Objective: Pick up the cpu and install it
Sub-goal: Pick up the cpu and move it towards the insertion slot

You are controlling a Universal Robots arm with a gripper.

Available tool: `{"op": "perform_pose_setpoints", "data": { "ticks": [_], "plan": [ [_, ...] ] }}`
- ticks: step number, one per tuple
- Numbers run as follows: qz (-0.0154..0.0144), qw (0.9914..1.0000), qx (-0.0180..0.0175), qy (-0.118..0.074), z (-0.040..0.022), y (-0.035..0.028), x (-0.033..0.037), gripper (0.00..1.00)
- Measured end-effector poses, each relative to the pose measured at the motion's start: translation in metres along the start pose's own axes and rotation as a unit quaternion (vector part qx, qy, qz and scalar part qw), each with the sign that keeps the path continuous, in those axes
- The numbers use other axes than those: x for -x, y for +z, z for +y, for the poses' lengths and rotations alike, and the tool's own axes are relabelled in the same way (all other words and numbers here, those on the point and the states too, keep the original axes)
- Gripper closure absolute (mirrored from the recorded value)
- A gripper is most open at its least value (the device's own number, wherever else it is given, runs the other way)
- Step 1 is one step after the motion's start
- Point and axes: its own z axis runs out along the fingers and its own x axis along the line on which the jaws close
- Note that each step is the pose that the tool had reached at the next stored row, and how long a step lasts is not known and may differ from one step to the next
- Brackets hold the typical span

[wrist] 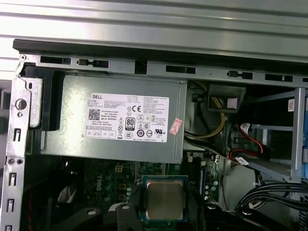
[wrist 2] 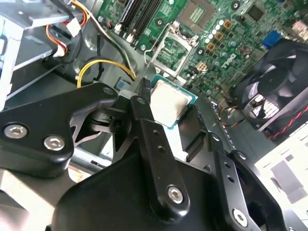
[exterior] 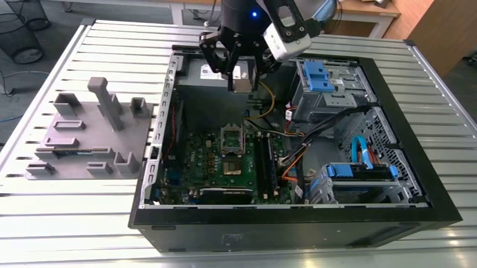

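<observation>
My gripper [exterior: 242, 82] hangs over the far part of the open computer case [exterior: 387, 111], shut on the cpu [exterior: 243, 85]. In both wrist views the cpu [wrist 2: 169, 103] [wrist: 165, 198] is a small square chip with a silver-grey top and a green rim, pinched by its edges between the black fingers [wrist 2: 144, 103] [wrist: 136, 204]. The open socket [exterior: 232, 138] [wrist 2: 177, 50] lies on the green motherboard [exterior: 212, 153], below the gripper and a little nearer the case's front, with its metal frame lifted.
A grey power supply [wrist: 110, 120] [exterior: 201, 71] fills the case's far corner beside the gripper. Drive cages with blue parts [exterior: 324, 78] and cables [exterior: 298, 151] stand at the exterior view's right. A black fan [wrist 2: 274, 91] sits nearby. A grey fixture plate [exterior: 89, 139] lies outside, left.
</observation>
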Motion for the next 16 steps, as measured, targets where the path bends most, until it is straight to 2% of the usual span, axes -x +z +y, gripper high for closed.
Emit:
{"op": "perform_pose_setpoints", "data": {
  "ticks": [4,9,16],
  "plan": [
    [-0.0001,1.00000,0.0001,0.000,-0.0074,0.0007,-0.0003,0.53],
    [0.0000,1.00000,0.0000,0.001,-0.0138,0.0015,-0.0006,0.53],
    [0.0000,1.00000,0.0000,0.001,-0.0150,0.0018,-0.0007,0.53]
  ]
}}
